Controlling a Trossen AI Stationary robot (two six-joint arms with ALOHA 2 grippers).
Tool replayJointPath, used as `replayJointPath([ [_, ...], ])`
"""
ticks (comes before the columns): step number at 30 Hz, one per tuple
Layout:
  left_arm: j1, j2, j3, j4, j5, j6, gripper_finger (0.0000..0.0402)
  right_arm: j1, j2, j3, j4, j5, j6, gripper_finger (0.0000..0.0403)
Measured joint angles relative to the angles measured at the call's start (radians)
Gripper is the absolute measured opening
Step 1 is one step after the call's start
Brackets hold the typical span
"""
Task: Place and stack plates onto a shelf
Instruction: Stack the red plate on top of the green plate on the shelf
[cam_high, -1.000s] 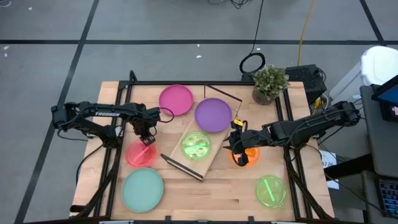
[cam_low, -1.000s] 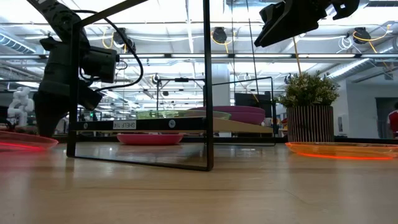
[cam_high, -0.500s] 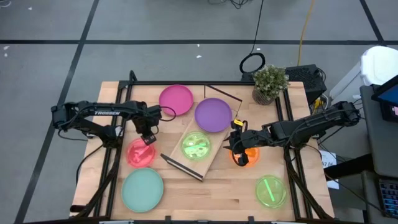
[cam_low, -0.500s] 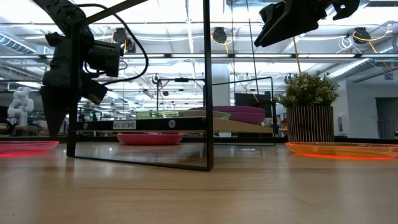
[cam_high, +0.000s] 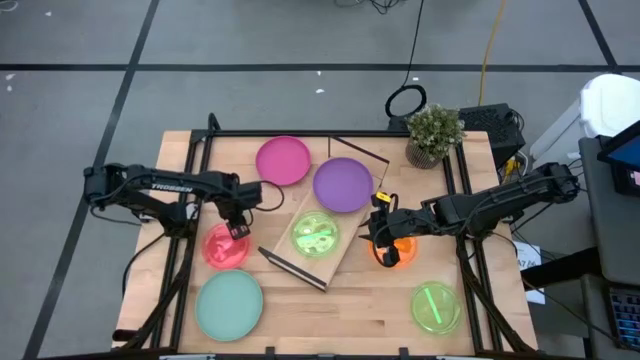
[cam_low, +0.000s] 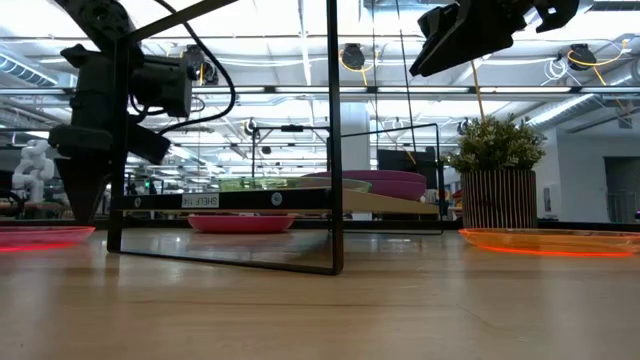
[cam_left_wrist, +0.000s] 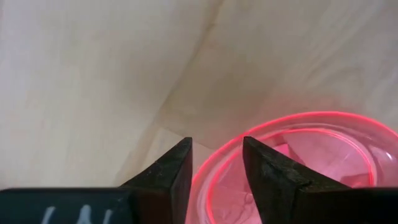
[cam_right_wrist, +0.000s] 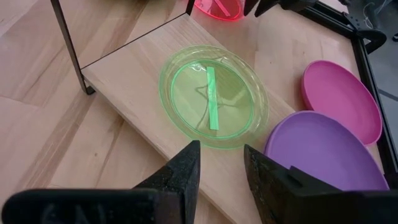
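Note:
My left gripper (cam_high: 237, 231) points down, open, over the small red plate (cam_high: 224, 248) on the table's left; in the left wrist view its gripper (cam_left_wrist: 217, 163) straddles the plate's rim (cam_left_wrist: 214, 171). My right gripper (cam_high: 377, 232) hovers open beside the orange plate (cam_high: 401, 251), holding nothing (cam_right_wrist: 221, 158). The shelf board (cam_high: 335, 250) lies slantwise at mid-table. A lime green plate (cam_high: 316, 233) lies on it, and the purple plate (cam_high: 343, 184) overlaps its far end. The magenta plate (cam_high: 283, 160), the mint green plate (cam_high: 228, 305) and a second lime plate (cam_high: 435, 306) lie flat on the table. My left gripper comes at the red plate's far-right rim (cam_left_wrist: 211, 177) from above, one finger (cam_left_wrist: 264, 171) over the plate's inside and one (cam_left_wrist: 177, 171) outside it. The plate lies flat on the table. Whether the fingers touch the rim I cannot tell.
A potted plant (cam_high: 434, 131) stands at the far right corner. Black frame rails (cam_high: 190, 170) run along both table sides. The shelf's thin black end frame (cam_low: 331, 150) stands upright near the table's middle. Bare wood lies along the near edge (cam_high: 340, 320).
My left gripper has hardly moved over the red plate's far rim, staying open. The right arm and the other plates have kept still; the red plate, tilted before, has come down flat on the table.

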Motion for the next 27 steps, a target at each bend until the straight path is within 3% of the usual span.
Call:
replayJointPath([
  [8,-0.039,0.0,0.0,0.0,-0.039,-0.002,0.0206,0.0,0.0,0.0,0.0,0.0,-0.001,0.0107],
  [27,-0.045,0.001,-0.028,0.0,-0.044,-0.037,0.0209,0.0,0.0,0.0,0.0,0.0,0.0,0.0107],
])
